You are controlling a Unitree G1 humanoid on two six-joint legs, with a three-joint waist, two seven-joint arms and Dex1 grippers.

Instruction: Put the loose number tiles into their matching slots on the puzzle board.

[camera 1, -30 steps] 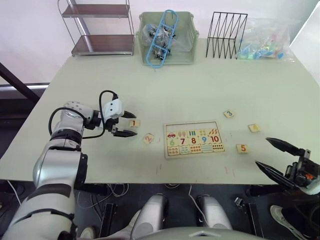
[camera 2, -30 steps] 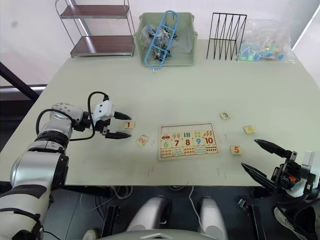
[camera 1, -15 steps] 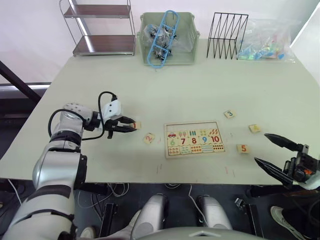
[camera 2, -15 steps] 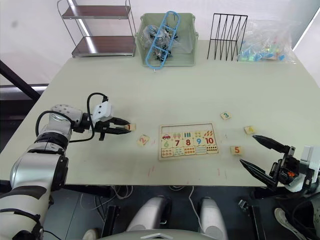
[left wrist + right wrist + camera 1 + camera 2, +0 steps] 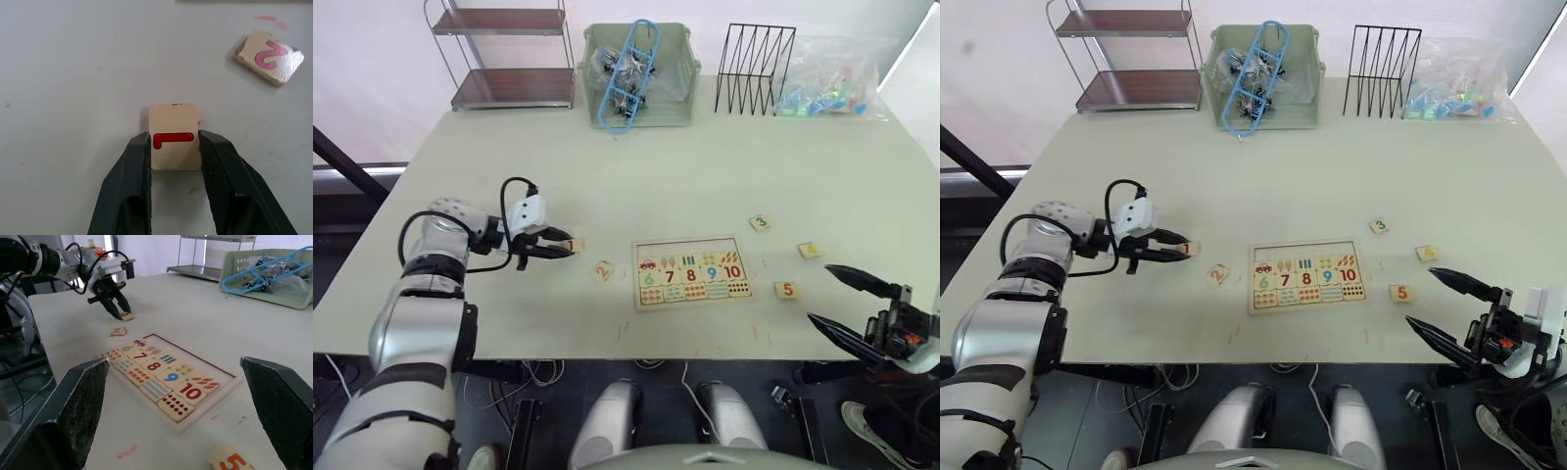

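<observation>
The puzzle board (image 5: 691, 273) lies at the table's front centre, with digits 6 to 10 and picture and dot rows. Its far row of slots (image 5: 690, 249) is plain bare wood. My left gripper (image 5: 173, 141) is shut on the tile with a red 1 (image 5: 174, 142), left of the board, one finger against each side; the tile still looks to rest on the table. The pink 2 tile (image 5: 603, 271) lies between it and the board. Tiles 3 (image 5: 761, 222), 4 (image 5: 810, 251) and 5 (image 5: 787, 290) lie right of the board. My right gripper (image 5: 822, 294) stands open beyond tile 5, at the front edge.
Along the table's far edge stand a green basket (image 5: 677, 103) with a blue object, a black wire rack (image 5: 756, 69) and a plastic bag of coloured pieces (image 5: 832, 78). A metal shelf (image 5: 504, 54) is at the back left.
My left gripper moved onto the 1 tile and went from open to shut on it. The right gripper stayed open and barely shifted.
</observation>
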